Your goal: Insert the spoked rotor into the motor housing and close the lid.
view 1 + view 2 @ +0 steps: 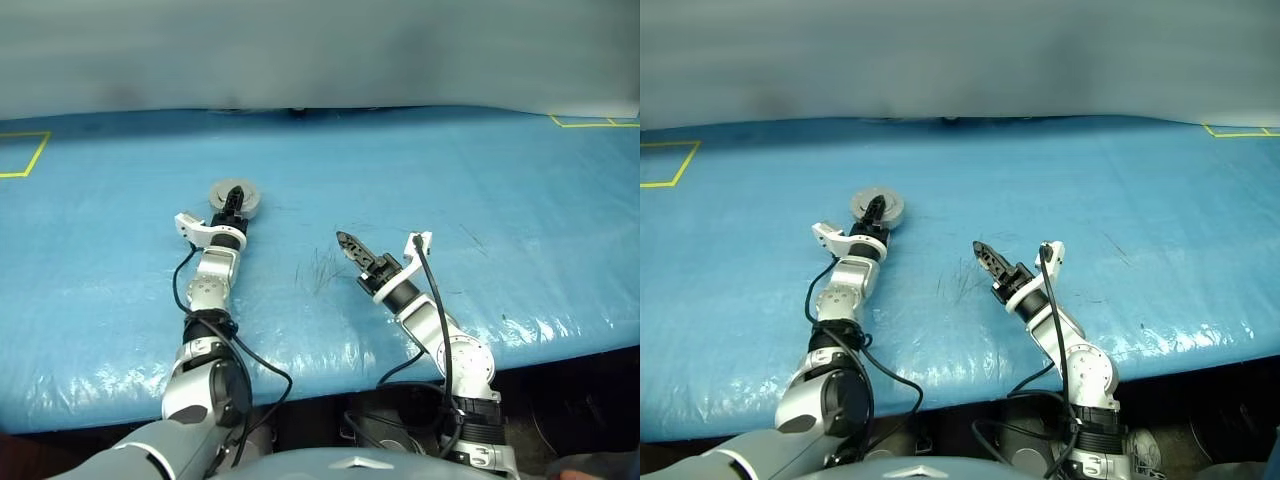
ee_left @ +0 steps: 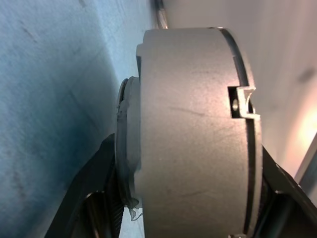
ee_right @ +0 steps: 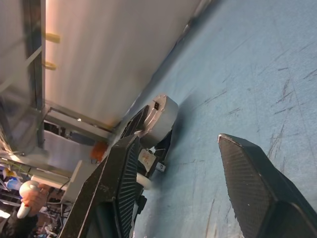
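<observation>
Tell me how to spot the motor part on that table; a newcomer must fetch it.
On the blue table, follow the robot's left arm to its hand. Between the fingers sits a round grey assembled motor, a thick drum with a notched rim and the one loose part there.

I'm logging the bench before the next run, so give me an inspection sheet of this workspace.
Surface: blue table cover, scuffed with dark scratches near the middle, yellow tape marks at the far corners.
Job's things: one round grey motor housing on the cover, seen side-on with a notch in its rim in the left wrist view; whether the lid is on it cannot be told.
Clutter: nothing seen.
Grippers: left gripper at the housing, a finger on each side of it; right gripper open, holding nothing, over bare cover.
Cables: black cables loop along both arms.
Surroundings: pale wall behind the table; metal shelving and a person's hand in the right wrist view.
</observation>
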`<move>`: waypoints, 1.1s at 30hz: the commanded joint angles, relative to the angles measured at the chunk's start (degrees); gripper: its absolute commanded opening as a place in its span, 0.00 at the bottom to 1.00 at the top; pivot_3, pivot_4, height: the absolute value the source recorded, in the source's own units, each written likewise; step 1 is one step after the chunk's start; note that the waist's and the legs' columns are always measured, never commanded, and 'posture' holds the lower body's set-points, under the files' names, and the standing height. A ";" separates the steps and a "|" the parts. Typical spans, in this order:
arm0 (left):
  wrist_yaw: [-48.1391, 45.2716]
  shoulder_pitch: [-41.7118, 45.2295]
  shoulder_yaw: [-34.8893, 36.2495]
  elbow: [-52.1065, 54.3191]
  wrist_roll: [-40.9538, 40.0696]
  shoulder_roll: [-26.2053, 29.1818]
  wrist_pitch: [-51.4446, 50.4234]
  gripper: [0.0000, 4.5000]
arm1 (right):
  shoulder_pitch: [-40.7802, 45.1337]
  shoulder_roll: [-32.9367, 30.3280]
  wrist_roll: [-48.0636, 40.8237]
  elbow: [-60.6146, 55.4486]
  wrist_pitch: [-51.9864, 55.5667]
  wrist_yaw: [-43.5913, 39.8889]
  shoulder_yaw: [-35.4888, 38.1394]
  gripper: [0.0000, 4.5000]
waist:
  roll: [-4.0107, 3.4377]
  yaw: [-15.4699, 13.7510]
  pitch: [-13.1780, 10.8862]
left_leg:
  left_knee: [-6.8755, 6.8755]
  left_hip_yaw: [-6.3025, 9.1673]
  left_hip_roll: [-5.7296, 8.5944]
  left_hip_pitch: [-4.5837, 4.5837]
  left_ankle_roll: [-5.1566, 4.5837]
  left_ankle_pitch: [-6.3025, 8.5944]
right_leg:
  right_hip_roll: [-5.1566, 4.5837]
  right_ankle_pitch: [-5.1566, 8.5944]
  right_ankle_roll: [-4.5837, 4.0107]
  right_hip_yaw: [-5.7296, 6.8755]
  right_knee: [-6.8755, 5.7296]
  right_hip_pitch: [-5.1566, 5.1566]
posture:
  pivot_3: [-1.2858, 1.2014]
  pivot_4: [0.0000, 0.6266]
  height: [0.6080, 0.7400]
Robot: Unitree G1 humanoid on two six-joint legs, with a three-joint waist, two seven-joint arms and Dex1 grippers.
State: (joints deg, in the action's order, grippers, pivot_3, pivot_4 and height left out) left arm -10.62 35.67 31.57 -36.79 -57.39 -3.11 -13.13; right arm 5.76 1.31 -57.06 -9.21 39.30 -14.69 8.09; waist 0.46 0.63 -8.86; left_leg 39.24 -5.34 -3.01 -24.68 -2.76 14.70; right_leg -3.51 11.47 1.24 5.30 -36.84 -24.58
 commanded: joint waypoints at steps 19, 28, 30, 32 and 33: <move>9.82 -11.96 1.39 20.89 9.16 1.45 9.48 0.99 | 0.49 -0.84 2.95 -0.21 0.48 0.40 -1.21 0.60 | 0.03 0.49 0.06 | 0.01 -0.11 -0.07 0.21 0.04 -0.03 | 0.01 -0.02 -0.02 -0.09 -0.10 0.07 | 0.52 0.24 1.00; 1.10 -16.10 -6.11 27.88 18.65 4.06 14.20 0.99 | 0.21 -1.99 7.80 -1.07 -3.50 -2.67 -2.89 0.60 | 0.10 -0.06 0.09 | 0.01 -0.10 -0.05 0.17 0.04 -0.03 | 0.01 -0.02 -0.03 -0.06 -0.09 0.06 | 0.52 0.24 1.00; -5.08 -18.14 -10.60 30.27 20.71 5.35 14.05 0.99 | -0.06 -2.36 12.68 -1.15 -9.60 -5.37 -4.24 0.60 | 0.10 -0.13 0.10 | 0.01 -0.11 -0.03 0.16 0.04 -0.03 | -0.01 -0.02 -0.03 -0.06 -0.08 0.05 | 0.52 0.24 1.00; -10.83 -20.27 -15.00 32.21 22.17 7.14 12.68 0.99 | -0.02 -3.22 17.74 -0.28 -15.90 -8.02 -5.45 0.60 | 0.08 -0.09 0.11 | 0.01 -0.11 -0.03 0.16 0.04 -0.02 | -0.02 -0.02 -0.01 -0.07 -0.07 0.06 | 0.52 0.24 1.00; -13.34 -21.32 -17.17 33.02 22.96 8.16 11.98 0.99 | 0.14 -3.83 19.67 0.41 -17.81 -8.50 -5.59 0.60 | 0.08 -0.03 0.12 | 0.01 -0.12 -0.03 0.17 0.04 -0.03 | -0.02 -0.02 0.00 -0.08 -0.07 0.06 | 0.52 0.24 1.00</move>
State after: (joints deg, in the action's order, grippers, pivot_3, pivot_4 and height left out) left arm -19.42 15.17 17.74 -6.62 -35.95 3.96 -0.33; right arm 5.52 -1.88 -40.34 -8.18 25.94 -21.33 2.66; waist 0.54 0.60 -8.74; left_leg 39.25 -5.48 -3.04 -24.50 -2.72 14.68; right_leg -3.53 11.46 1.26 5.21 -36.91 -24.52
